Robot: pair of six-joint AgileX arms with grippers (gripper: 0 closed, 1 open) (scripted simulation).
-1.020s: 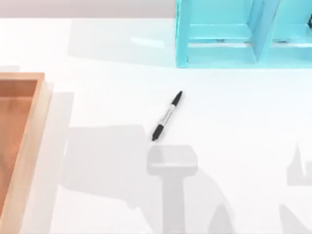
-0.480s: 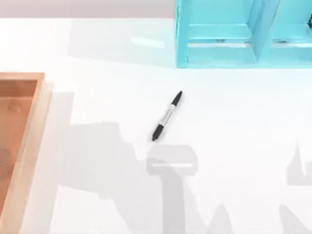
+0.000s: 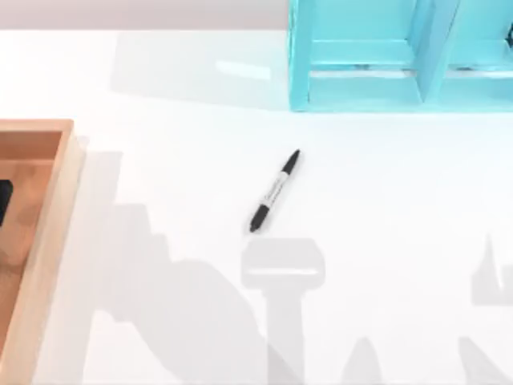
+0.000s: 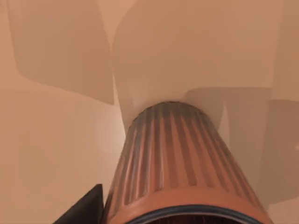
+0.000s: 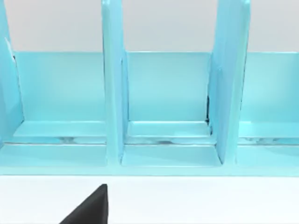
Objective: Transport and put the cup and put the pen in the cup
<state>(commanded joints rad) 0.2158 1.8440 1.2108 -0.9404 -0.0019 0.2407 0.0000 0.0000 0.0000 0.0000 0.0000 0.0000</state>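
Around the pen [image 3: 275,191] the white table [image 3: 385,208] is open; a turquoise rack [image 3: 401,56] blocks behind, a wooden tray [image 3: 50,233] stands at left.

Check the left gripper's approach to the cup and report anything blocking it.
Nothing visible blocks it. In the left wrist view the cup stands directly ahead of the left gripper's finger, inside the wooden tray at the table's left. The pen lies well away at mid-table.

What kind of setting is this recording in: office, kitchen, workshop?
Most likely a simulated office desk: a white table carrying a black pen, a turquoise file rack with upright dividers, and a wooden tray at the left edge.
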